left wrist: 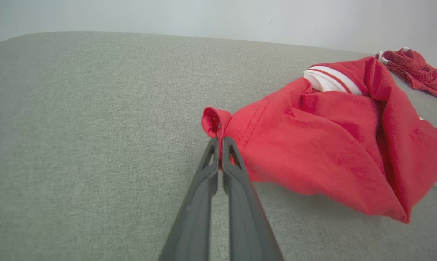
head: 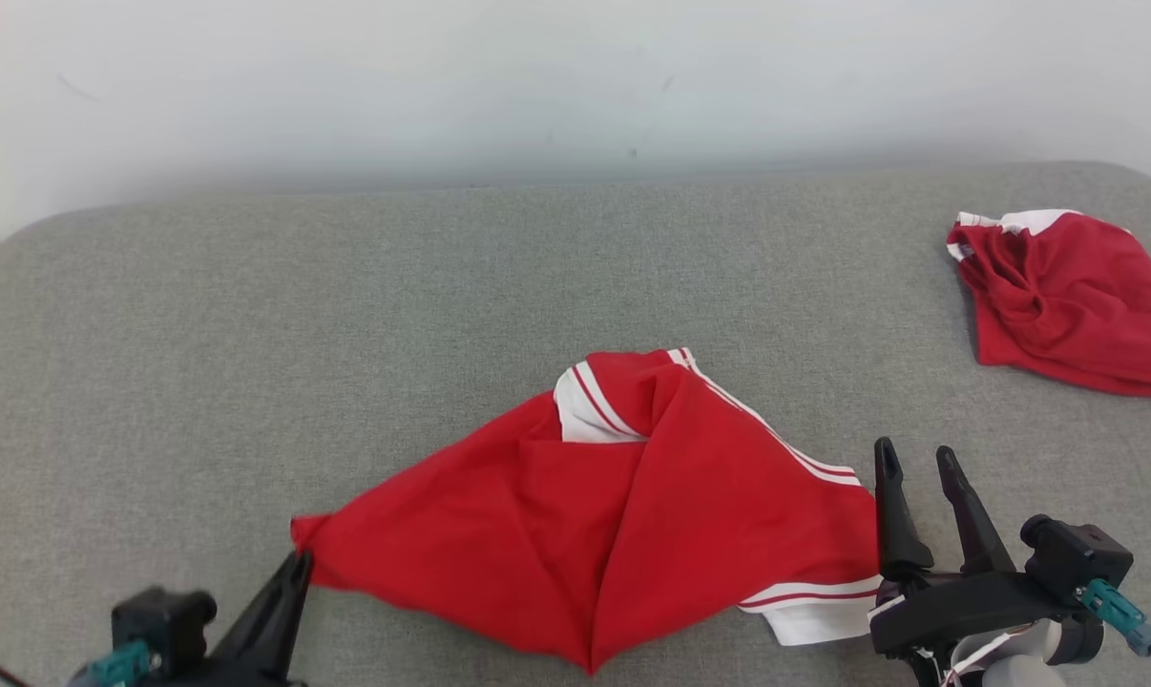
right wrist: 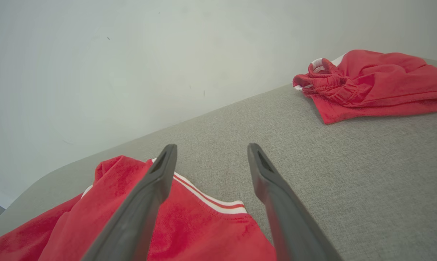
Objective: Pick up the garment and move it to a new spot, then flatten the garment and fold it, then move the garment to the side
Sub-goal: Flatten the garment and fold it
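On the cushion (head: 251, 334), pinching garment (head: 614, 515) corner with left gripper (head: 299, 568), with right gripper (head: 917, 454) spread empty — flattening, folding apparently pending.

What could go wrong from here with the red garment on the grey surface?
1. The left pincer is shut on just a small corner of the red garment; a hard pull might slip it free.
2. The right pincer is open and holds nothing, so pulling from one side would likely drag the creased cloth rather than flatten it.
3. A second red garment lies at the far right; a move that way could tangle the two.
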{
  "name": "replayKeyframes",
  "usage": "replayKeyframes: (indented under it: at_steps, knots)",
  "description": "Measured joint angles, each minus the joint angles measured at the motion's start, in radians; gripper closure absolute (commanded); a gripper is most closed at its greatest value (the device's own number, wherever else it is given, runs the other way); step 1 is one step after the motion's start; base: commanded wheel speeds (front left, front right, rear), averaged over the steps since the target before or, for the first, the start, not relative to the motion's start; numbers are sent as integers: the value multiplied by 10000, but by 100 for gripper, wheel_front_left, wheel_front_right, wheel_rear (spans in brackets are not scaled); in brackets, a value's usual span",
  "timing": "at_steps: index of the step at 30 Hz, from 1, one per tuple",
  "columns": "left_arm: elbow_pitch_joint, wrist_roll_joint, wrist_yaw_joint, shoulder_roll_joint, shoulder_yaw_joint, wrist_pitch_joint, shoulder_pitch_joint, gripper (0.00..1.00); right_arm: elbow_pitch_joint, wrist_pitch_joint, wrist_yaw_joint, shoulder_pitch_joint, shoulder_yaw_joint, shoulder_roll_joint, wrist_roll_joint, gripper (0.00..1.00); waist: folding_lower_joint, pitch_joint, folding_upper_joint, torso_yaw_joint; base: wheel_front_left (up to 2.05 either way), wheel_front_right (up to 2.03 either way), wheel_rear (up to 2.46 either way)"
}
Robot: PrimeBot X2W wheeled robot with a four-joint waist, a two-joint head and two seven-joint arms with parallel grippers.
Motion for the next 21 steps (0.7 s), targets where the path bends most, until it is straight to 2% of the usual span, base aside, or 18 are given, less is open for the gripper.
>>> replayKeyframes:
  at_steps: [7, 13, 14, 15, 18, 19, 21]
  knots:
    - [382, -330, 98, -372, 270, -372, 860, 100, 213, -2, 0, 143, -165, -84, -21, 0, 0, -98, 0, 102, 0, 0, 0]
    - [915, -274, -21, -782, 405, -499, 1045, 100, 301, -2, 0, 157, -167, -102, -73, 0, 0, -147, 0, 275, 0, 0, 0]
    - [984, -201, -81, -857, 466, -520, 1042, 98, 314, 0, 0, 157, -165, -113, -84, 0, 1, -151, 0, 312, 0, 0, 0]
    - [1039, -121, -96, -934, 520, -541, 1040, 71, 320, 0, 0, 155, -159, -134, -84, 0, 1, -151, 0, 348, 0, 0, 0]
    - [1195, 73, -180, -1145, 654, -552, 1035, 55, 326, 0, 0, 139, -155, -194, -84, 0, 1, -125, 0, 451, 0, 0, 0]
    - [1260, 171, -178, -1200, 692, -552, 1034, 0, 330, 0, 0, 128, -151, -201, -84, 0, 1, -109, 0, 477, 0, 0, 0]
    - [1277, 477, -161, -1308, 859, -554, 1034, 0, 326, 0, 0, 105, -159, -224, -84, 0, 1, -73, 0, 525, 0, 0, 0]
